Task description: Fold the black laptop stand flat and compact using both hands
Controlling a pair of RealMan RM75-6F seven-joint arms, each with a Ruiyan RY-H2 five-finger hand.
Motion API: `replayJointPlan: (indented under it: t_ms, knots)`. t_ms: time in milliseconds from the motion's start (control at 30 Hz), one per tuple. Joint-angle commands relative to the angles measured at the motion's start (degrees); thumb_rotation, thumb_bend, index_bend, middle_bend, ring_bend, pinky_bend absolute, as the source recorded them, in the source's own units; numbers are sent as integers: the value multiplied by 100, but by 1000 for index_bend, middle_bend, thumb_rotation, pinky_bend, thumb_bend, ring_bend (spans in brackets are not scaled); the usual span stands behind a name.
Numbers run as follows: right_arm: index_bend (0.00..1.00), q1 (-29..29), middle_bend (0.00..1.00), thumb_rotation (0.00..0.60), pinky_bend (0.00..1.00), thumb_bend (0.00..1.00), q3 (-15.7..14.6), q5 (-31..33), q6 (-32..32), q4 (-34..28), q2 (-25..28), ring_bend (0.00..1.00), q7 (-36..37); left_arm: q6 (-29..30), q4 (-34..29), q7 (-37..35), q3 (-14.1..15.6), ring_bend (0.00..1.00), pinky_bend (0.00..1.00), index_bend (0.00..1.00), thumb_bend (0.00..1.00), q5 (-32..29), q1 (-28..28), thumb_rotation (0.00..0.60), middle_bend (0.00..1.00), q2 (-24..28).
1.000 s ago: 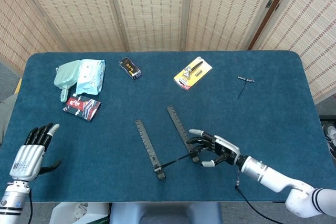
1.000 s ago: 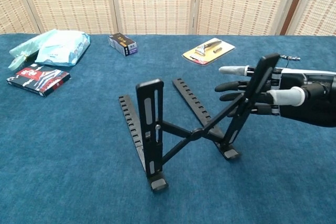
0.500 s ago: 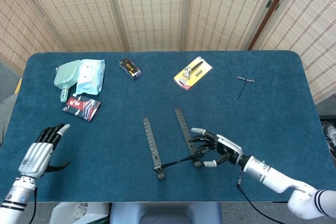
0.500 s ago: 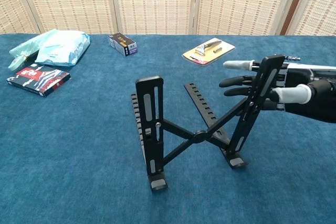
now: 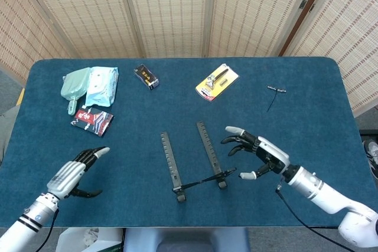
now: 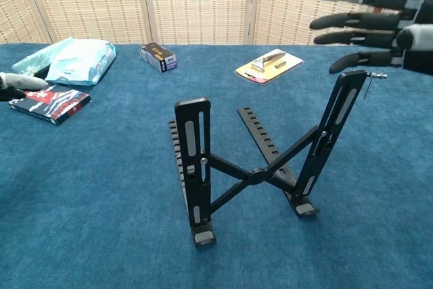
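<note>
Right hand (image 5: 260,154) lifted off laptop stand (image 6: 254,170)

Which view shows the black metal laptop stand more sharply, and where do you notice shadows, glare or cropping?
Chest view: the black metal laptop stand is close and crisp, with soft shadows under its feet; the right hand is cropped at the frame edge. Head view: the stand is small and foreshortened, lighting is even, with no glare on the blue cloth table.
</note>
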Motion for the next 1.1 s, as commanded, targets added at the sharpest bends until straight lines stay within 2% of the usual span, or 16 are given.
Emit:
replayJointPlan:
  t_ms: [33, 167, 333, 633, 833, 1100]
  knots:
    - [116, -46, 257, 600, 318, 21, 123, 155, 56, -206, 269, 148, -86, -240, 185, -29, 165, 63, 0, 0, 174, 474, -335, 600, 59, -137]
    - [116, -94, 257, 600, 318, 21, 216, 262, 75, -318, 416, 147, -50, -600, 275, 59, 313, 62, 0, 0, 174, 794, -673, 600, 59, -340]
    - [116, -157, 256, 600, 318, 21, 267, 278, 54, -378, 472, 147, -11, -724, 399, 184, 356, 61, 0, 0, 173, 1038, -977, 600, 59, -631]
    - [116, -251, 256, 600, 318, 21, 291, 232, -1, -375, 473, 147, 85, -520, 938, 1354, 330, 28, 0, 0, 174, 1326, -1110, 600, 41, -1439]
    - [116, -330, 256, 600, 317, 21, 300, 202, 17, -371, 487, 148, 90, -382, 1134, 1523, 322, 18, 0, 0, 174, 1292, -1179, 600, 33, -1853]
    - [116, -433, 256, 600, 317, 21, 312, 228, 10, -364, 508, 147, 101, -293, 1137, 1768, 413, 18, 0, 0, 173, 1364, -1308, 600, 32, -2053]
